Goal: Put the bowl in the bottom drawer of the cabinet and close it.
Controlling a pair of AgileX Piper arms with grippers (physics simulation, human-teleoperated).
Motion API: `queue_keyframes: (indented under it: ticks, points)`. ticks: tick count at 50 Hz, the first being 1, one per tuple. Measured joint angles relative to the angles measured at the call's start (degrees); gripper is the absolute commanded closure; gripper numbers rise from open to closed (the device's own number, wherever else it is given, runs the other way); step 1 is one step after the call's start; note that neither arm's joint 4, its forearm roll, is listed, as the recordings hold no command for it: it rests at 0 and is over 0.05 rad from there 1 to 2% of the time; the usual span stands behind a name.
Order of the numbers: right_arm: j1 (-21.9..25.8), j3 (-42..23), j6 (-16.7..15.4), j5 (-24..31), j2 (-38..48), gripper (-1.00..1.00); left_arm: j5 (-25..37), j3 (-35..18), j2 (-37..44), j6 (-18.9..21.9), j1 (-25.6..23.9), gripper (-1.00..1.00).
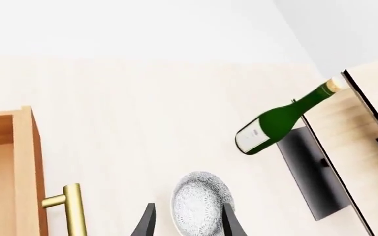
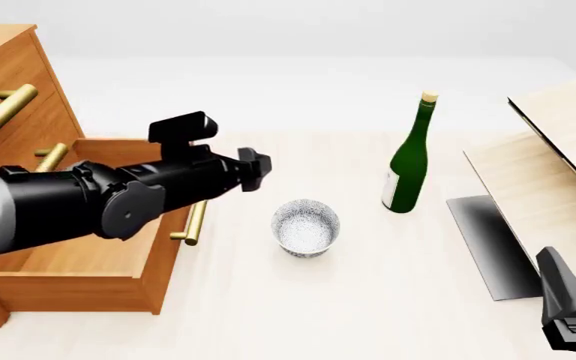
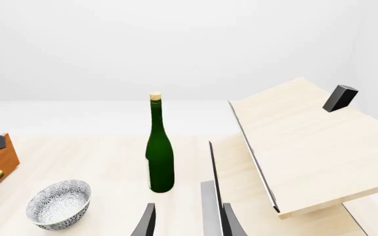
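Speckled white bowl (image 2: 306, 227) upright on table (image 2: 368, 300), just beside the pulled-out bottom drawer (image 2: 88, 255) of orange-brown cabinet (image 2: 8, 75).

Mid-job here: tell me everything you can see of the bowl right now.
The bowl is small, round and deep, white with a fine grey speckled pattern inside and out. It stands upright and empty on the pale table, between the open bottom drawer and the green bottle, touching neither. No claw holds it; in the left wrist view it lies just ahead of the left claw.
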Motion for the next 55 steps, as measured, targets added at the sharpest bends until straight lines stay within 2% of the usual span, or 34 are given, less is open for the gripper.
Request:
queue_keyframes:
  ticks: [55]
  points:
    - [0.0, 0.0, 0.0, 0.0, 0.0, -1.0, -5.1, -3.4, 13.4, -6.0, -0.5, -1.0]
